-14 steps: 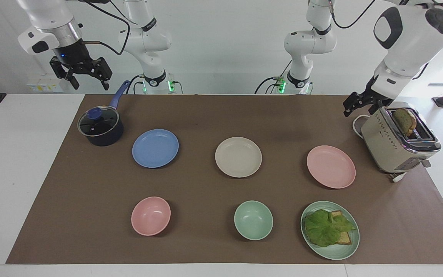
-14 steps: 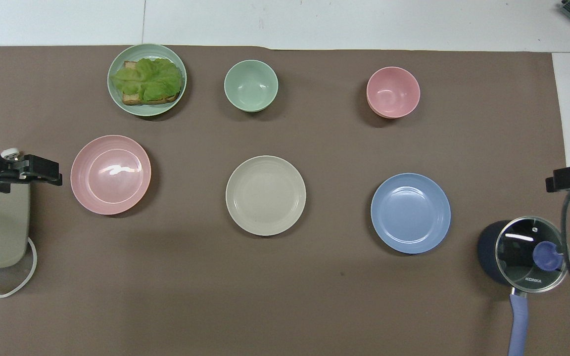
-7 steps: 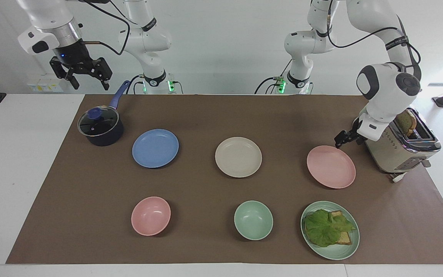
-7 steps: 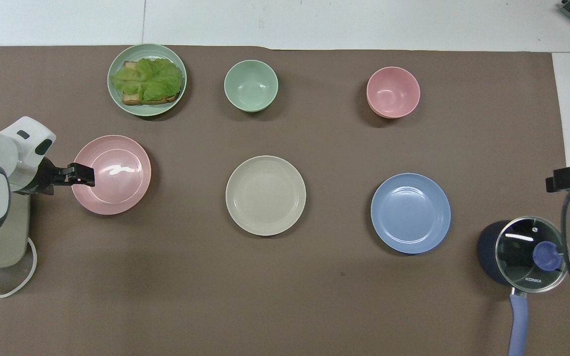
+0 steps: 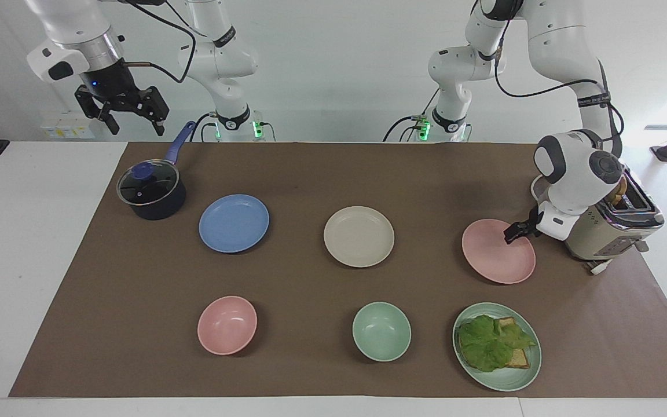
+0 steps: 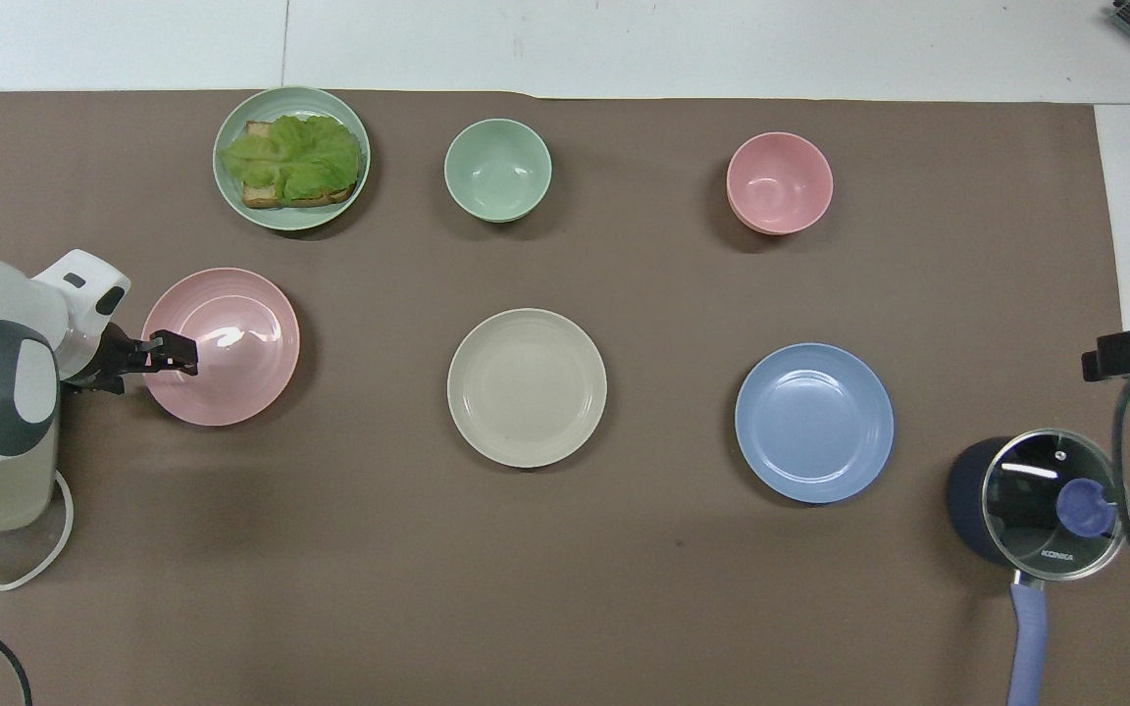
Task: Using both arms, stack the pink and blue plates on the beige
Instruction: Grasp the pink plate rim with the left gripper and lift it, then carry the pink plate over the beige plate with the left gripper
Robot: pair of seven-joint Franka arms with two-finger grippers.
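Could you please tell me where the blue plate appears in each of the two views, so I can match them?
Facing view: the blue plate lies left of centre, beside the beige plate.
Overhead view: the blue plate lies right of centre, beside the beige plate.
Shared landmark: the lidded saucepan next to it.

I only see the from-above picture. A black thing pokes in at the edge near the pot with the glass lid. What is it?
Observer: That is the right arm's end effector. It is open and hangs high over the edge of the brown mat, beside the dark blue saucepan with a glass lid.
Operator: Is the other one up high too?
Observer: No. The left end effector is down low at the rim of the round pale pink plate.
Operator: Is anything in the toaster?
Observer: Yes, a slice of brown bread peeks out of the beige-and-chrome toaster.
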